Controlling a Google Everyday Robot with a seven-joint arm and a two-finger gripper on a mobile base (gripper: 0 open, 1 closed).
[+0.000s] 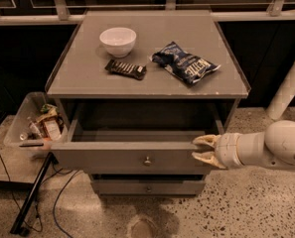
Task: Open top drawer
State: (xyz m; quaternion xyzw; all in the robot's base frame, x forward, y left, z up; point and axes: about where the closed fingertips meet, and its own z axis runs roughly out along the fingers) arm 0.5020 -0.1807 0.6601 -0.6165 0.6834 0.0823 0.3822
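The top drawer (112, 157) of the grey cabinet stands pulled out, its inside dark and nothing visible in it. A small round metal knob (147, 160) sits at the centre of its front panel. My gripper (205, 150) comes in from the right on a white arm (276, 145) and is at the right end of the drawer front. Its two pale fingertips (206, 141) are spread apart, one at the top rim and one lower against the front face. A slimmer drawer (147, 187) below stays closed.
On the cabinet top (87, 78) stand a white bowl (118, 40), a dark snack bar (125, 69) and a blue chip bag (185, 63). A clear bin (35, 125) of items sits on the floor at left, with a black pole (33, 195) and cables. A white post (288, 83) stands at right.
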